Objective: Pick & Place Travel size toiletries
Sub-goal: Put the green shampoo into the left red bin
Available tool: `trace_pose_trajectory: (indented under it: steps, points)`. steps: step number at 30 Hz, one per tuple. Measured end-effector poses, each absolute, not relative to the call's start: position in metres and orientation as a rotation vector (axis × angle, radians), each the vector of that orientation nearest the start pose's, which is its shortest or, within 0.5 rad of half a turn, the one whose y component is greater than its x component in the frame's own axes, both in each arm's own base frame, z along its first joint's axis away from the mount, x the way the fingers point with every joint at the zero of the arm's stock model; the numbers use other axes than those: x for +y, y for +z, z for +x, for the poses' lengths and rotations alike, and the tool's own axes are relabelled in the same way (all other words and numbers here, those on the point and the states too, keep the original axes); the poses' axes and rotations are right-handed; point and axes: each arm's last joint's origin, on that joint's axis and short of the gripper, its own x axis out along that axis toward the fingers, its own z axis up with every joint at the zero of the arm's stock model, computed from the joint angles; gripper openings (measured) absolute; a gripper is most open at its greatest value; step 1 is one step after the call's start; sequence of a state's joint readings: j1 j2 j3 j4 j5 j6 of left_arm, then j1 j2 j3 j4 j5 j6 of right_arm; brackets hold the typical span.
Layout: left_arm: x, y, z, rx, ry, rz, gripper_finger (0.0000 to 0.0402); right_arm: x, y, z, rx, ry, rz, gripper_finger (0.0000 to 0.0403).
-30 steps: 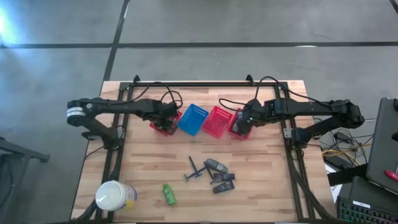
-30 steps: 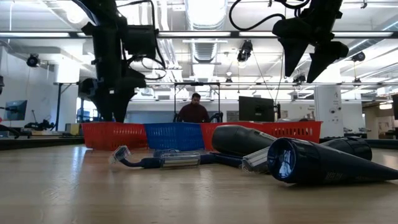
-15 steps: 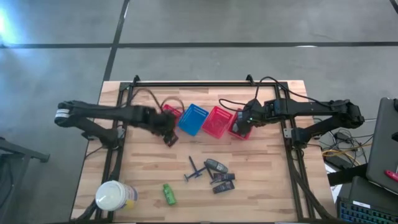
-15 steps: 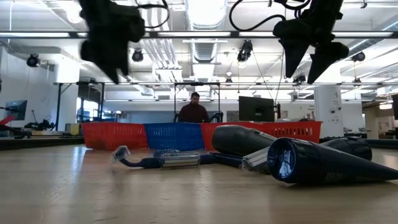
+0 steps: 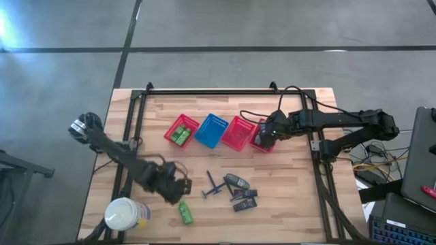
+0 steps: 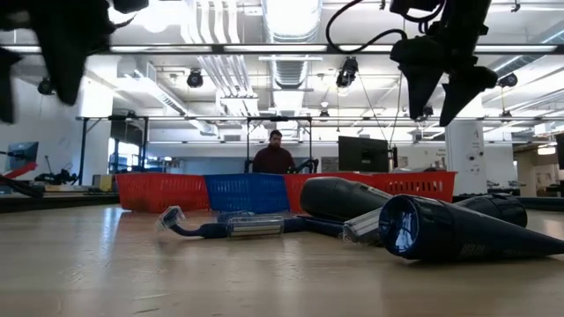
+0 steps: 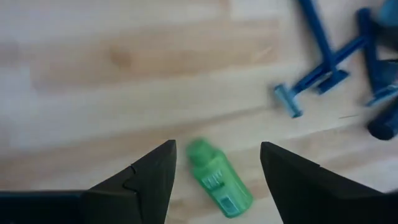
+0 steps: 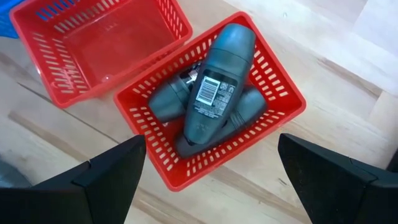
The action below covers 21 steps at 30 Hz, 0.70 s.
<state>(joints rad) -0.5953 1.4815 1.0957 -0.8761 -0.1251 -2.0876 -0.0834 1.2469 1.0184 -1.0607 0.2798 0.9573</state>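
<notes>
A bright-green little bottle (image 5: 184, 212) lies on its side near the table's near edge. My left gripper (image 5: 180, 192) hovers open just above it, and the left wrist view shows the bottle (image 7: 217, 186) between and beyond the open fingers (image 7: 217, 146). More green bottles fill the leftmost red basket (image 5: 180, 131). My right gripper (image 5: 264, 135) hangs open above the rightmost red basket (image 8: 273, 81), which holds dark grey oblong containers (image 8: 211, 93). Thin blue T-shaped razors (image 5: 212, 187), a dark grey container (image 5: 236, 181) and black packets (image 5: 244, 199) lie mid-table.
A blue basket (image 5: 211, 131) and another red basket (image 5: 238, 133) stand in the row between the two filled ones. A large white round jar (image 5: 125, 214) stands at the near left corner, close to the left arm. A person sits far behind the table (image 6: 275, 157).
My left arm has swung from above the leftmost red basket toward the table's near edge and come over the lone green bottle. With the arm gone, the green bottles in that basket show. My right arm has kept still.
</notes>
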Motion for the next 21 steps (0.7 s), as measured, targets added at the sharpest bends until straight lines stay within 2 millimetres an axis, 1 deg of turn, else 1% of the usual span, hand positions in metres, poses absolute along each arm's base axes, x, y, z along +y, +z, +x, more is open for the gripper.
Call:
trace_pose_trajectory:
  steps: [2, 5, 11, 15, 19, 21]
  points:
    - [-0.166, 0.229, 0.235, 1.035, 0.909, -1.401, 0.0238, -0.026, 0.263, 0.213, 1.029, -0.892, 0.682, 0.0363]
    - [-0.183, 0.218, 0.250, 1.036, 0.884, -1.452, 0.0238, -0.026, 0.262, 0.213, 1.037, -0.885, 0.675, 0.0363]
    - [-0.203, 0.199, 0.269, 1.139, 0.922, -1.433, 0.0238, -0.025, 0.262, 0.213, 1.049, -0.866, 0.670, 0.0363]
    - [-0.214, 0.193, 0.273, 1.158, 0.960, -1.458, 0.0238, -0.025, 0.262, 0.213, 1.051, -0.863, 0.667, 0.0363]
    - [-0.219, 0.187, 0.270, 1.134, 1.030, -1.514, 0.0238, -0.025, 0.262, 0.213, 1.057, -0.853, 0.655, 0.0363]
    - [-0.220, 0.183, 0.269, 1.135, 1.053, -1.505, 0.0238, -0.025, 0.262, 0.213, 1.059, -0.849, 0.649, 0.0363]
